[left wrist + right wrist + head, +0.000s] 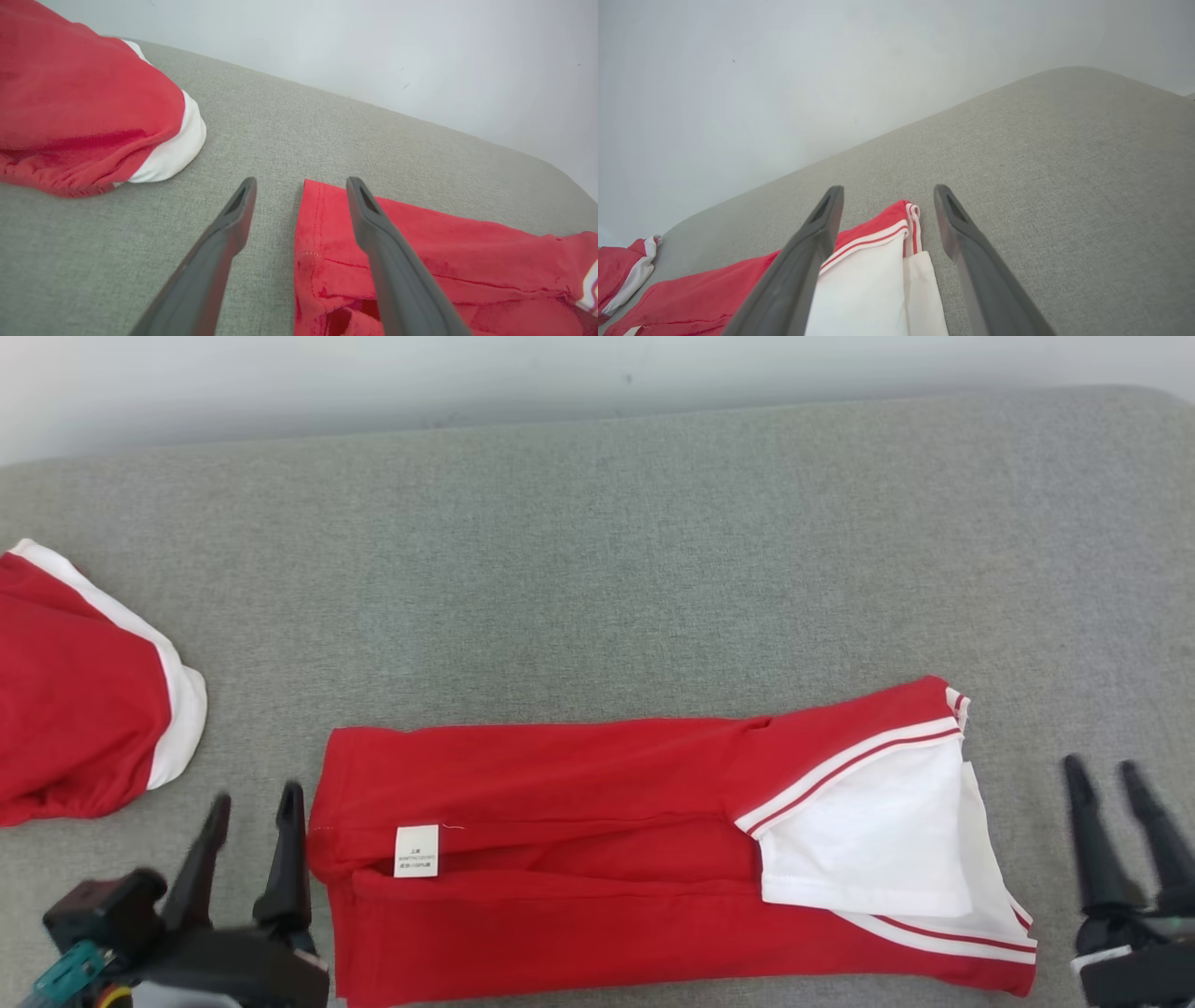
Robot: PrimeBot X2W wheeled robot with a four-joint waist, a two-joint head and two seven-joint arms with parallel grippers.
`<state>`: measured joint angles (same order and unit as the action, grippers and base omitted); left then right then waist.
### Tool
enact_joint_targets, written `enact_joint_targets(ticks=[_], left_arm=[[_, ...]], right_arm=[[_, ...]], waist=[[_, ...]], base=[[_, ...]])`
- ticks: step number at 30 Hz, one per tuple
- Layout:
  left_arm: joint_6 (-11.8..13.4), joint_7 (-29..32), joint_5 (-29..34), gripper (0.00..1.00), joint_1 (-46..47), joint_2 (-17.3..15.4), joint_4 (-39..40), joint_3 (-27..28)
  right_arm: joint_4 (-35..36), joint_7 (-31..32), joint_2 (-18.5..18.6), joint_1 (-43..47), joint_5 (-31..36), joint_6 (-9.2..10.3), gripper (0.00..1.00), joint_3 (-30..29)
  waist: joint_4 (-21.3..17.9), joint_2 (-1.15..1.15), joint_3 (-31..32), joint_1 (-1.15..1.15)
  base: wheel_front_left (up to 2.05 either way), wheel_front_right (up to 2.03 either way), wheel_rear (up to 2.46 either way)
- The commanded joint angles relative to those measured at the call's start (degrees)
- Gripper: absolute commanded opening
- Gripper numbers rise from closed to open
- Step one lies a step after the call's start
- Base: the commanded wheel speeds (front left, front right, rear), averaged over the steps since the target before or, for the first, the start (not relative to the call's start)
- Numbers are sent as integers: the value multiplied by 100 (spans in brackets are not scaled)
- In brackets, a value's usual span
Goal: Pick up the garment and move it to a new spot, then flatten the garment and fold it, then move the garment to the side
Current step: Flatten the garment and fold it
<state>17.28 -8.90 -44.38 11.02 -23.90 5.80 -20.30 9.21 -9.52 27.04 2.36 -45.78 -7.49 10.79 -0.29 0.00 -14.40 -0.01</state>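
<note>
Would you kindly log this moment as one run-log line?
garment: folded, flat | left claw: open, beside left end | right claw: open, beside right end | second garment: far left

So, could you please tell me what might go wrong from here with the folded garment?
1. The white sleeve lies loose on top of the folded garment; lifting could flip it open.
2. The open left claw is at the layered left edge and may pinch only the top layer.
3. The other red garment lies to the left; sliding that way could tangle them.
</note>
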Motion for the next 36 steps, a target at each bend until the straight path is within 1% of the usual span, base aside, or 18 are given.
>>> enact_joint_targets(ticks=[1, 5, 7, 10, 11, 13, 17, 23, 27, 36], left_arm=[[96, -99, 230, 100, 123, -57, 78, -40], [403, -304, 820, 100, 317, -18, 277, -200], [506, -389, 1034, 100, 431, 63, 341, -268], [585, -499, 1278, 100, 528, 217, 329, -347], [590, -534, 1340, 100, 532, 270, 296, -361], [589, -574, 1428, 100, 513, 364, 209, -353], [540, -607, 1565, 100, 340, 478, -90, -344], [493, -627, 1808, 100, 144, 583, -435, -264], [442, -629, 1963, 100, -43, 660, -572, -157], [305, -630, 2100, 100, -158, 752, -679, -58]], right_arm=[[35, 1, -130, 2, 193, 0, 100, -198], [158, 82, -580, -114, 770, 0, 100, -637], [173, 185, -818, -167, 1066, 0, 100, -785], [214, 346, -1107, -216, 1473, 0, 100, -810], [223, 391, -1116, -230, 1660, 0, 100, -799], [221, 416, -1249, -240, 1852, -1, 100, -742], [196, 402, -1292, -209, 2278, 0, 100, -614], [87, 355, -1304, -58, 2580, 0, 100, -463], [-60, 274, -1326, 56, 2681, 0, 100, -353], [-264, 189, -1362, 115, 2719, 0, 100, -353]], waist=[[38, 0, 42, 1], [105, 0, 127, 1], [141, 0, 171, 1], [191, 0, 253, 1], [200, 0, 280, 1], [214, 0, 340, 1], [206, 0, 445, 1], [229, 0, 597, 1], [260, 0, 734, 1], [324, 0, 828, 1]], base=[[0, 0, 0], [0, 0, 0], [0, 0, 0], [0, 0, 0], [0, 0, 0], [0, 0, 0], [0, 0, 0], [0, 0, 0], [0, 0, 0], [0, 0, 0]])
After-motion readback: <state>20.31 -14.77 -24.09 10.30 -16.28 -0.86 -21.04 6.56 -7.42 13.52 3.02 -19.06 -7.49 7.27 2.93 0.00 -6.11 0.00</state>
